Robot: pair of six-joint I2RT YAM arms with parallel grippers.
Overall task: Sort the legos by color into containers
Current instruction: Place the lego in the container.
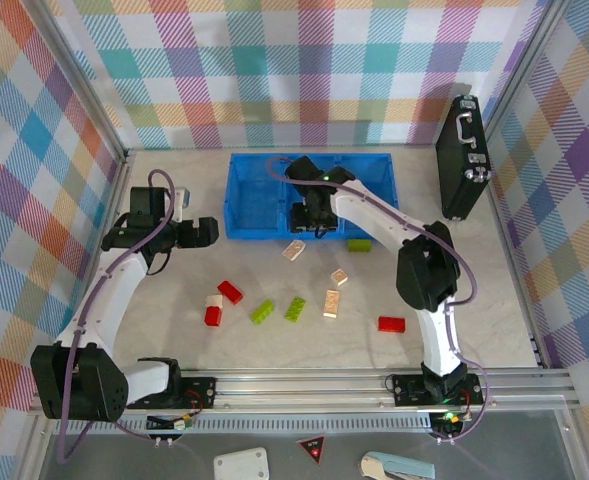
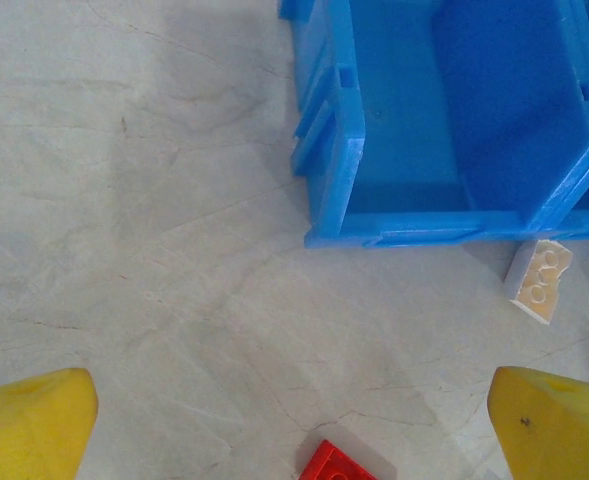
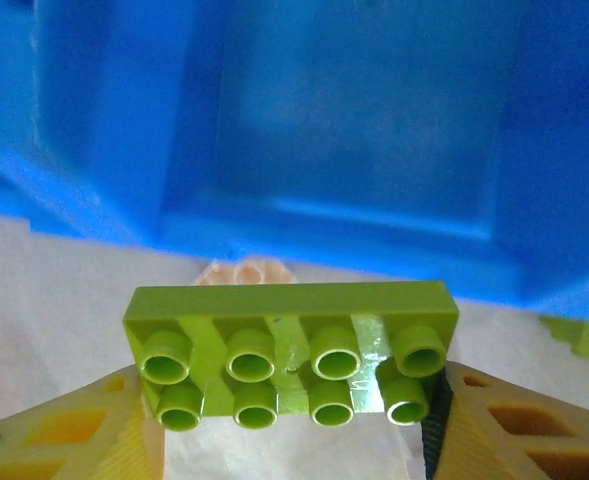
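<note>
In the right wrist view my right gripper (image 3: 294, 425) is shut on a lime green lego (image 3: 289, 350) by its two ends, studs facing the camera, just in front of the near wall of the blue container (image 3: 354, 130). From above, that gripper (image 1: 309, 222) hangs at the near edge of the container (image 1: 244, 190). My left gripper (image 1: 209, 232) hovers open left of the container, nothing between its yellow fingers (image 2: 29, 430). Red (image 1: 230, 291), green (image 1: 297, 308) and beige (image 1: 331, 303) legos lie scattered on the table.
A black case (image 1: 462, 155) leans against the right wall. A beige brick (image 2: 540, 280) lies against the container's near wall (image 2: 334, 170), and a red brick (image 2: 339, 462) sits below the left gripper. Another red brick (image 1: 391, 324) lies by the right arm's base.
</note>
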